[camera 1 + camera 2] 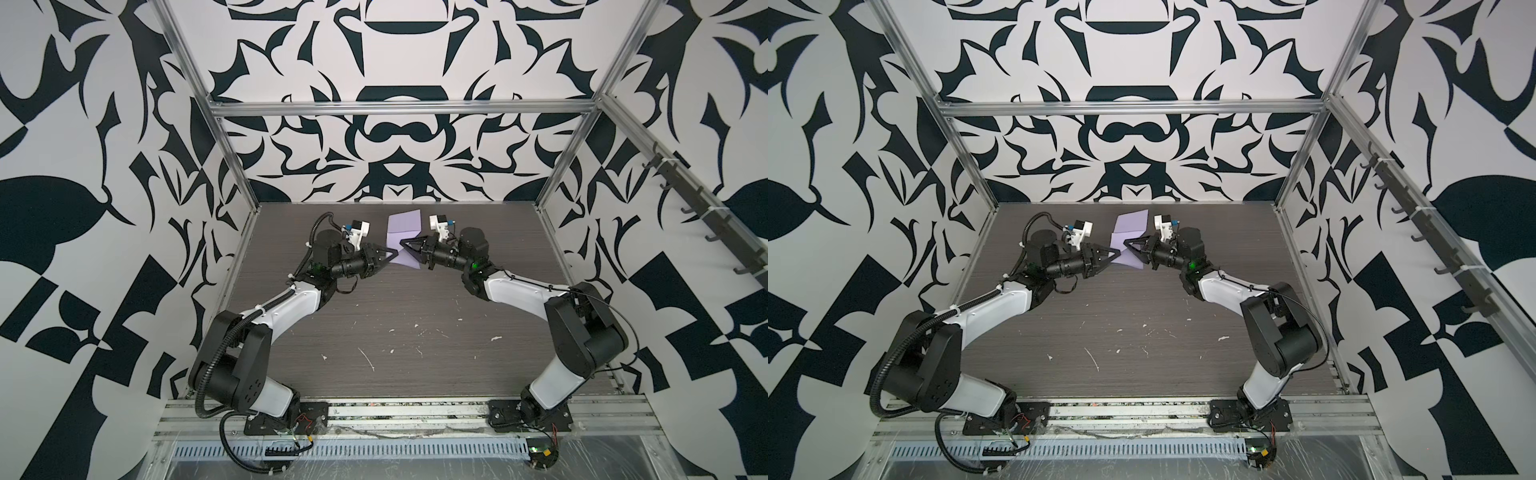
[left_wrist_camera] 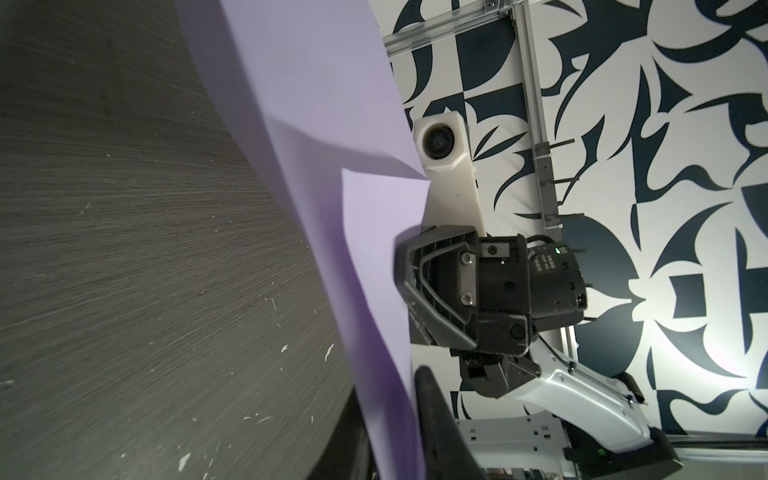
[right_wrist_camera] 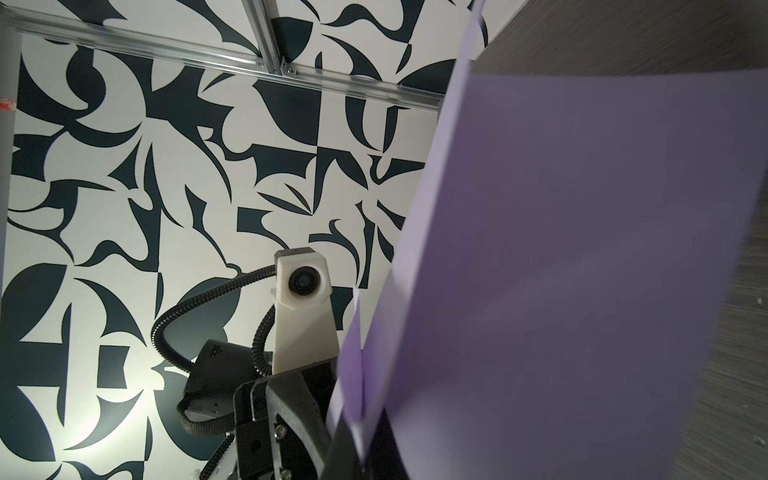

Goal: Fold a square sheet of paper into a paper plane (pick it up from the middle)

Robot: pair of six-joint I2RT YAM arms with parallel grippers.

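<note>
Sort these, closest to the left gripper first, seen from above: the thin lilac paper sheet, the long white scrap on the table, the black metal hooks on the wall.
1. thin lilac paper sheet: right at the left gripper.
2. long white scrap: at the front of the table.
3. black metal hooks: far right side.

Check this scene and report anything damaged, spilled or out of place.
Small white flecks lie scattered over the near part of the dark table, like leftover scraps. The purple sheet of paper is held upright, kinked rather than flat, pinched by the right tool with the left tool at it. Nothing looks torn.
</note>
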